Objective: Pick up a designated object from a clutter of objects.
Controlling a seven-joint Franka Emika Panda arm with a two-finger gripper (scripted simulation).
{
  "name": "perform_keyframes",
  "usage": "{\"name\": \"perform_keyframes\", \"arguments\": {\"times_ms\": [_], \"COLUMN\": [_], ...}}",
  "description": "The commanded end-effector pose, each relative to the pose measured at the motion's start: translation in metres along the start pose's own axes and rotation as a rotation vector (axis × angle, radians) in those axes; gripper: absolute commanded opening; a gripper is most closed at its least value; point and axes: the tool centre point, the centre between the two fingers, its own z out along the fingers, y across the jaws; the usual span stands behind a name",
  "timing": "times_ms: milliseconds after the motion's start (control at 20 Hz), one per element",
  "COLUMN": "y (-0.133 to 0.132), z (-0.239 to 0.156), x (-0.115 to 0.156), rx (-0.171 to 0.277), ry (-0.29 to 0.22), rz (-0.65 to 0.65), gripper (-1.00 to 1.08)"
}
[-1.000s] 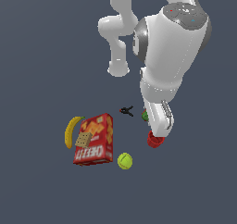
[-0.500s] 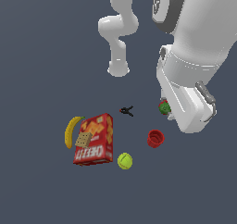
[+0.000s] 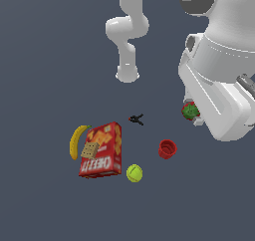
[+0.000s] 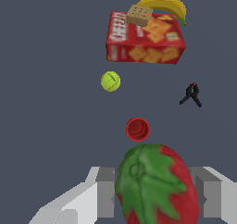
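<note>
From the exterior view's left: a curved yellow banana [image 3: 76, 141] lies on the dark grey counter [image 3: 45, 60], touching a flat red cardboard cracker box [image 3: 101, 150]; the box carries cracker pictures and white lettering that seems to read "CHEEZ", partly blurred; this box is the landmark. A small yellow-green tennis ball [image 3: 134, 173] sits just beside the box's lower right corner; a tiny black clamp [image 3: 136, 119] lies near its upper right corner; a small red cup [image 3: 167, 149] stands further right, apart from the box. Well to the right of the box, the white end effector [image 3: 191, 111] is clenched on the tiny red strawberry with a green leafy top [image 3: 190, 110]; the wrist view shows the strawberry [image 4: 155, 186] seated directly between the two grey fingers [image 4: 105, 190], leafy top facing the camera. The strawberry appears lifted off the counter, though height is hard to judge; the pick looks essentially made.
</note>
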Motion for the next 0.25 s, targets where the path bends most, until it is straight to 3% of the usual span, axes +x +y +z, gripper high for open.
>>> {"name": "perform_keyframes", "arguments": {"times_ms": [0, 200], "y": [-0.0018, -0.0027], "z": [-0.0039, -0.0058], "x": [-0.0015, -0.0023], "rx": [0.000, 0.000], "ry": [0.000, 0.000], "rz": [0.000, 0.000], "gripper": [-1.00, -1.00]}}
